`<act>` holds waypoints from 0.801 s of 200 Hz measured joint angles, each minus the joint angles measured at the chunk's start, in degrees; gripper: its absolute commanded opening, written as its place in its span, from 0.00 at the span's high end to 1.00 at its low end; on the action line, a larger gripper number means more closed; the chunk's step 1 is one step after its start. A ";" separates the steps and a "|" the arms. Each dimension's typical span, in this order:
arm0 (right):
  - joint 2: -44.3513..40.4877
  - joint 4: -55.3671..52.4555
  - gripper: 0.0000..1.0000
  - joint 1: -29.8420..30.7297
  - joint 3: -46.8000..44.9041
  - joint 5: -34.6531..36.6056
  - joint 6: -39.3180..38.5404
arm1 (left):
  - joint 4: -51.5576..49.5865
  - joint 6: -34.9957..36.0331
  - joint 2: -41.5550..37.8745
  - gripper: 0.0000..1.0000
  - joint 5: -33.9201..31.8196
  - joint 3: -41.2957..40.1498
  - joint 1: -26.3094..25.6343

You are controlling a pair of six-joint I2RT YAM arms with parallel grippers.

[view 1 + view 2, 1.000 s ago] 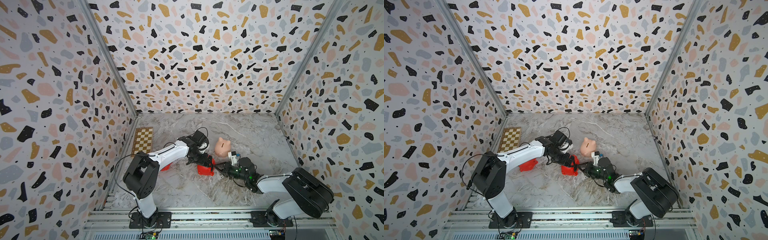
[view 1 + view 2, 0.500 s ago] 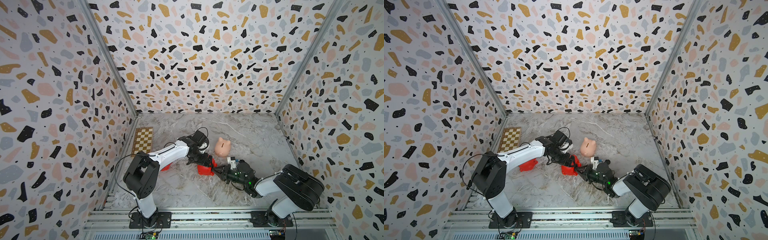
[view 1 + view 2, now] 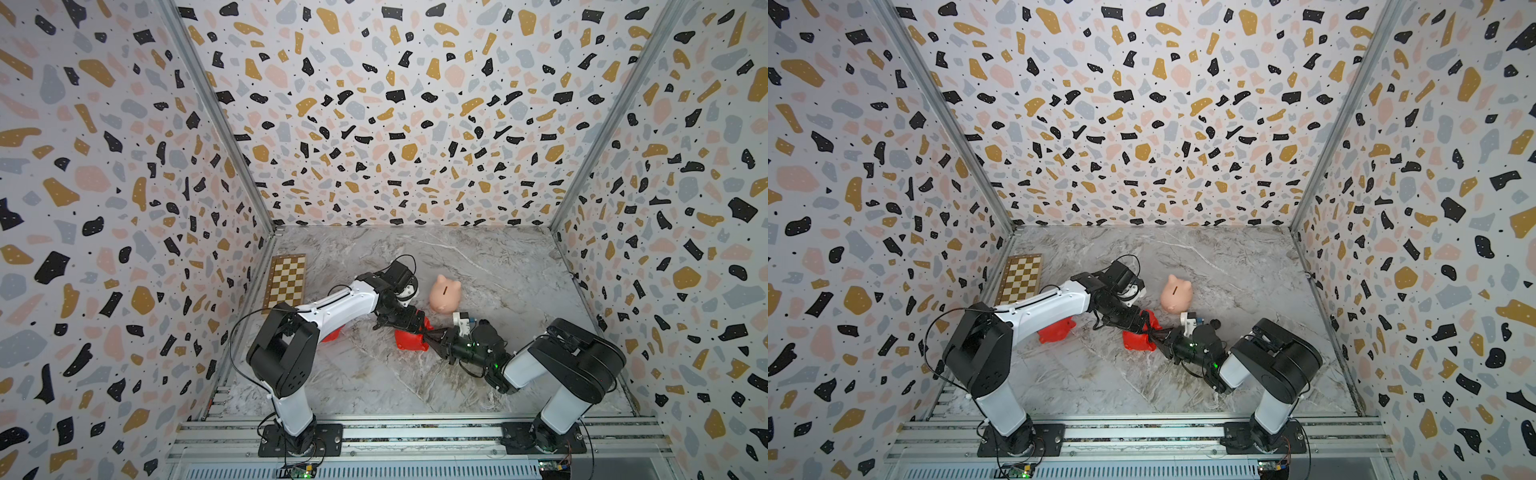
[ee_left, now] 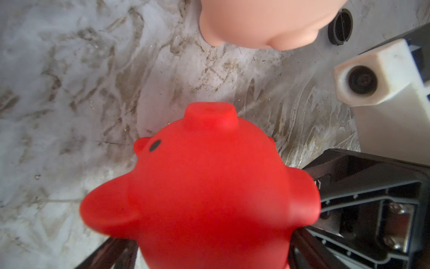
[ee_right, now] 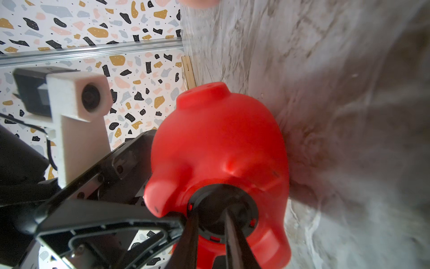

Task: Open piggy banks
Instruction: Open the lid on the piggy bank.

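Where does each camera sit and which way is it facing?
Both top views: high above the arm bases, looking down on the table; left arm, right arm show.
Left wrist: on the left arm, facing the held red pig; the right arm's camera shows.
Right wrist: facing that pig's black plug; its own fingers show.
Shared: all show the held red pig.
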 measured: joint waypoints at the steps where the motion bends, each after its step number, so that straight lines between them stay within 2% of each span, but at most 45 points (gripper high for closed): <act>1: 0.04 0.04 0.77 -0.02 0.02 0.00 0.00 | 0.04 0.02 0.00 0.10 0.00 0.00 0.00; 80: 9.25 11.87 0.79 -0.48 1.40 -1.18 4.81 | -0.20 -0.24 0.02 0.10 -1.31 0.42 0.63; 160: 10.36 12.22 0.80 -0.48 1.25 0.17 6.91 | -0.48 0.00 0.37 0.10 -1.36 0.87 0.55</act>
